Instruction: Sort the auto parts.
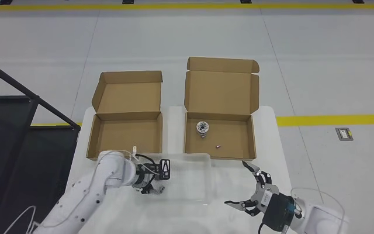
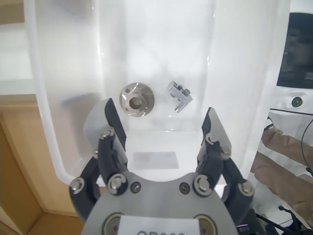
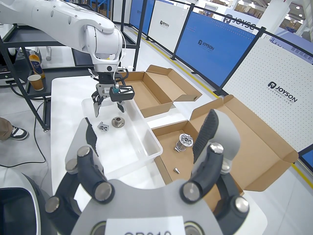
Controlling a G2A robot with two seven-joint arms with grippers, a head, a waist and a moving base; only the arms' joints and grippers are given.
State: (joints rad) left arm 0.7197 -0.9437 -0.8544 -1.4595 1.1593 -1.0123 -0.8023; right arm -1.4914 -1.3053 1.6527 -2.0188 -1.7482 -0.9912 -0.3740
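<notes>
A round silver metal disc with a hole in the middle [image 2: 137, 99] lies flat on the floor of a see-through plastic tray [image 2: 44, 99]. Its hole faces straight up. Just beside it, not touching, lies a small silver metal corner piece shaped like an L [image 2: 179, 95]. It lies on its side, and its long arm sits slanted to the tray's walls.

The left gripper [image 2: 162, 123] hangs over the tray with its tips pointing down, close above the two parts. Its two black fingers [image 2: 115, 121] are spread wide. It holds nothing and touches nothing.

The right gripper [image 3: 149, 135] is over the white table [image 1: 266, 164], beside the tray and near the front corner of the right-hand brown cardboard box [image 1: 234, 137]. Its fingers are spread wide too, and it holds nothing.

In that box a shiny round metal part [image 3: 184, 142] stands with its round face up. A tiny silver screw [image 3: 176, 170] lies on its side nearer the front wall, apart from it. The left-hand brown cardboard box [image 1: 125, 136] sits next to it with its lid open.
</notes>
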